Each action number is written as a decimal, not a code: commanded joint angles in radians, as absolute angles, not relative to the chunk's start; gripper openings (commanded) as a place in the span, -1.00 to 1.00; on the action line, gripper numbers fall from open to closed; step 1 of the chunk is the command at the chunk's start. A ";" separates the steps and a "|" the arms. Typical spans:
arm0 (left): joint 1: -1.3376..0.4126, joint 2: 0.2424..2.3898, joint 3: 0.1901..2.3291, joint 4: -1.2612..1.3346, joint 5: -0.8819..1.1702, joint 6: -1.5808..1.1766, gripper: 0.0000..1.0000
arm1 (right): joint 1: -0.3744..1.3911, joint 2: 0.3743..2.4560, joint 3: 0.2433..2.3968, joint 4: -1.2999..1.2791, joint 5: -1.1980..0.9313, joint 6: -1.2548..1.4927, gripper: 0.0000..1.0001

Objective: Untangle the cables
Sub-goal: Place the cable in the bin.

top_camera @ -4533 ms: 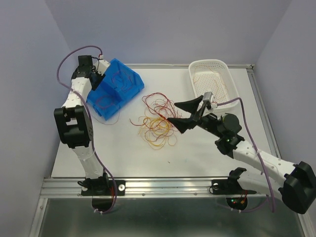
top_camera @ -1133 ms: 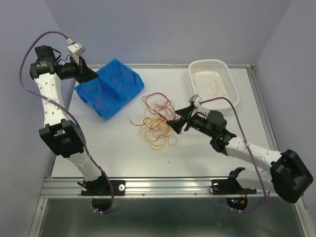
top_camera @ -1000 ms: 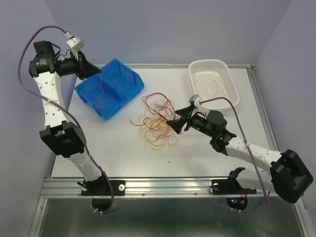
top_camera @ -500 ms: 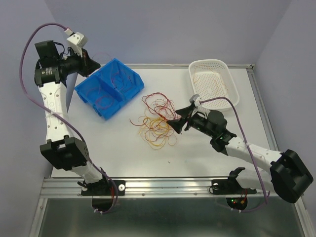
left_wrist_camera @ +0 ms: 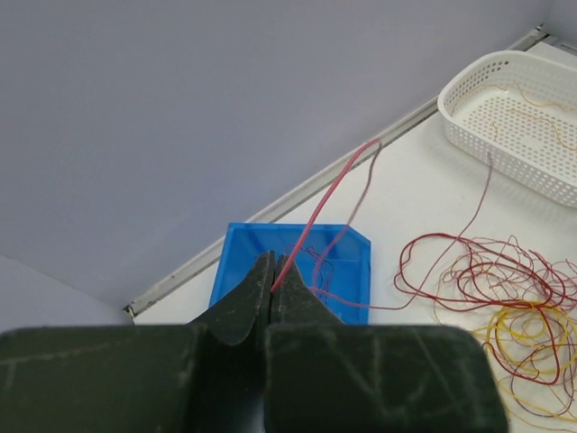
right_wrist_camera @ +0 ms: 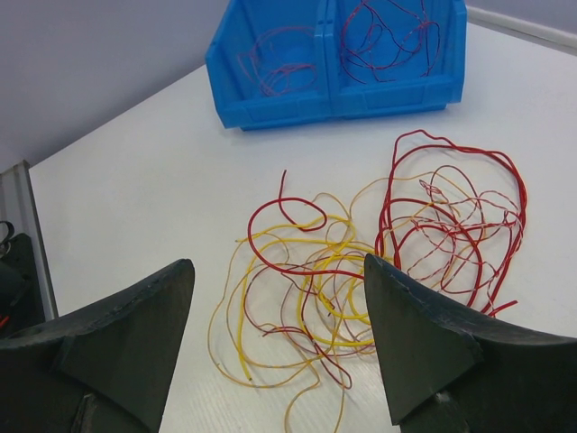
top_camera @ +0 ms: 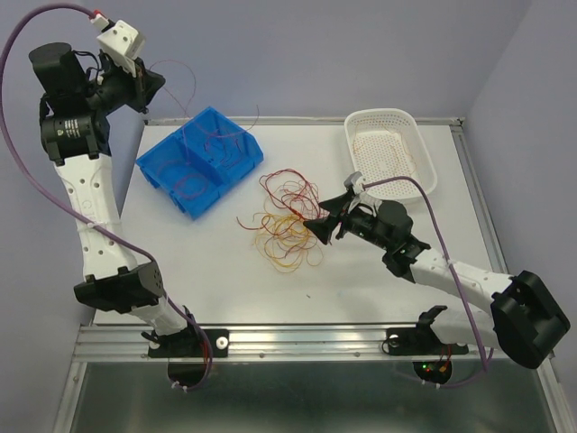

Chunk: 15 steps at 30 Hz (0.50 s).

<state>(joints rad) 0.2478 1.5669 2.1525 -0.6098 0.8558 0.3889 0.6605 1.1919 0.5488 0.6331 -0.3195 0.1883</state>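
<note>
While the left gripper (left_wrist_camera: pixel 273 287) was held high over the back-left corner of the table (top_camera: pixel 388 271), its jaws pinched tight on a single dark red strand (left_wrist_camera: pixel 325 203), the step in hand looked to me like getting that one wire clear and down among the other red ones in the blue bin (top_camera: pixel 200 164). To do it well I would have wanted the pinch firm and the arm moved slowly. The strand arched up from the fingertips and fell back toward the bin, so a quick tug could have dragged out the loops lying there — and I would have saved the release until the whole length hung over one compartment. The tangle of cables (top_camera: pixel 287 221) lay mid-table, red loops toward the back and yellow ones nearer, well apart from that gripper. The right gripper (right_wrist_camera: pixel 278 271) hung just beside the tangle's right edge, jaws spread wide and holding nothing — a single outer strand would have been its best pick.
</note>
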 commanded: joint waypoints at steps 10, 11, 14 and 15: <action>0.247 1.625 1.947 -0.505 0.830 0.428 -1.00 | 0.653 1.189 0.609 0.657 -0.337 0.198 0.61; 0.250 1.618 1.884 -0.488 0.822 0.434 -1.00 | 0.653 1.189 0.609 0.657 -0.337 0.198 0.61; 0.268 1.615 1.798 -0.422 0.807 0.448 -1.00 | 0.653 1.192 0.609 0.657 -0.337 0.198 0.61; 0.285 1.624 1.767 -0.422 0.819 0.468 -1.00 | 0.653 1.193 0.609 0.657 -0.337 0.198 0.61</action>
